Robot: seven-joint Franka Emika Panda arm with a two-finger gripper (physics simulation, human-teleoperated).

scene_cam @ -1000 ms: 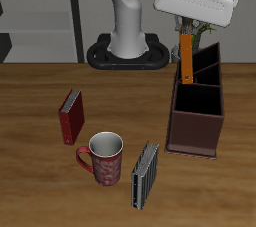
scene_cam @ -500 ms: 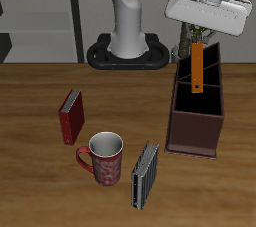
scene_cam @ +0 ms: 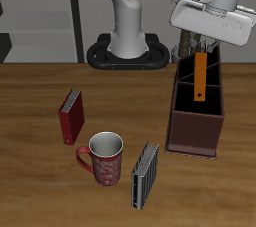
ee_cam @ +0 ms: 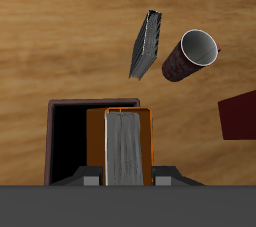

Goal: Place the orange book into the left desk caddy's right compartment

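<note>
wooden tabletop [scene_cam: 40,161], brown grain, dark shelving behind. item: thin orange hardcover book [scene_cam: 201,77], upright, clamped at its top edge by the closed two-finger gripper [scene_cam: 204,49], hanging over the dark maroon-brown boxy desk caddy [scene_cam: 196,121]; the wrist view shows its pale pages [ee_cam: 127,148] above a caddy cell. which compartment: cannot tell. item: dark red book [scene_cam: 70,116], standing. item: red patterned mug [scene_cam: 103,157], beside it. item: grey-black striped book [scene_cam: 146,174], upright, near the table's front edge.

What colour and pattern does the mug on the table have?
The mug is dark red with a pale speckled floral-looking pattern and a whitish inside; the exterior view shows it best.
</note>
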